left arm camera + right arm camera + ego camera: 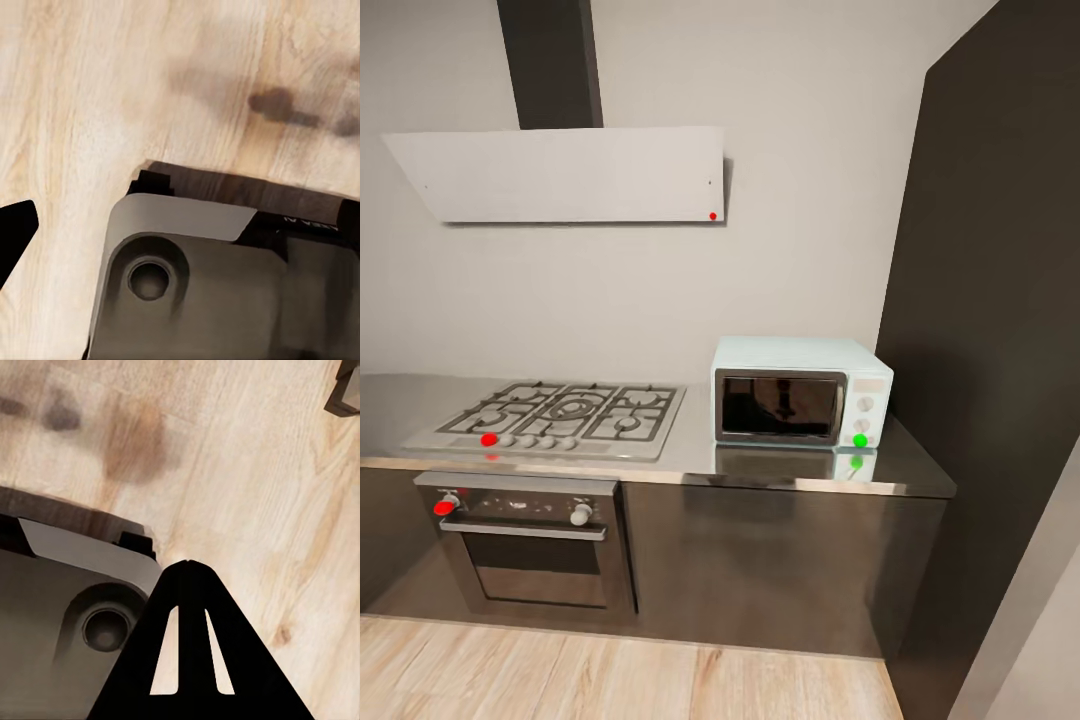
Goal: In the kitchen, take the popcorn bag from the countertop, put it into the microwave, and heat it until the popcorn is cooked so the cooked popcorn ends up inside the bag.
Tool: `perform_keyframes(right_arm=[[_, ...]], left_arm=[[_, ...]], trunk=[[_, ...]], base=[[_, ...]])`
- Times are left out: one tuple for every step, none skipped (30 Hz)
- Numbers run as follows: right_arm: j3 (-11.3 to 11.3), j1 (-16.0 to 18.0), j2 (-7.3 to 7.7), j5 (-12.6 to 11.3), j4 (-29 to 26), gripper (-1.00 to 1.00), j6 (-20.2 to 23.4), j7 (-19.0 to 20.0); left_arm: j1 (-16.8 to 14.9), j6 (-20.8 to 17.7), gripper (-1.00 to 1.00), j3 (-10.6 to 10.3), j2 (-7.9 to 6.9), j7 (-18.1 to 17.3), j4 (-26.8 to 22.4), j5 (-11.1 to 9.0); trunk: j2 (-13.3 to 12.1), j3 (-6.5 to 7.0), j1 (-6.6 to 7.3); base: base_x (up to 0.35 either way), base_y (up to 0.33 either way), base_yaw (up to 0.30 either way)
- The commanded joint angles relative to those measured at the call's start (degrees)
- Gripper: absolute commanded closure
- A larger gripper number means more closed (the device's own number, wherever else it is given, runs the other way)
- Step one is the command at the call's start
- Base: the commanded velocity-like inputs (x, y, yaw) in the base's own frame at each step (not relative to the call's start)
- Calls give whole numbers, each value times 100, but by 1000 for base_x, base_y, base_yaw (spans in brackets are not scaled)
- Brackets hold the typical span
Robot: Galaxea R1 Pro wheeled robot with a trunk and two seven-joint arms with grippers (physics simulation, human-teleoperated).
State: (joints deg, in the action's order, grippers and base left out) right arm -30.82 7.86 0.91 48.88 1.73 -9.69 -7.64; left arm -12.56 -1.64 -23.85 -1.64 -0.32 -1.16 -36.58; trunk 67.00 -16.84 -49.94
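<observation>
On the glossy grey surface (690, 455) above dark cabinet fronts, toward three o'clock in the head view, sits the pale mint-blue boxy microwave (801, 391), its dark glass door closed and a green dot by its white knob panel. At nine o'clock from it lies the steel gas hob (553, 416), with the black built-in oven (530, 540) beneath. Over the light wooden floor (255, 465), the right tool (189, 564) has its two black fingers pressed together, clenched on nothing. Of the left tool (13, 234) both black fingertips show, wide apart, so it is open.
</observation>
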Motion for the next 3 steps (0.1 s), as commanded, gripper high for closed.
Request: perform_keyframes(right_arm=[[-46,6,4,60,19,100,-24,-35],[-47,5,5,60,19,100,-24,-36],[-45,6,5,62,19,100,-24,-33]], left_arm=[[-3,-19,-100,-49,-2,-3,-7,-55],[-4,-17,-100,-50,-3,-3,-7,-57],[-4,-15,-100,-50,-3,-3,-7,-58]], trunk=[[4,-7,0],[4,-7,0],[4,-7,0]], base=[[0,0,0],[0,0,0],[0,0,0]])
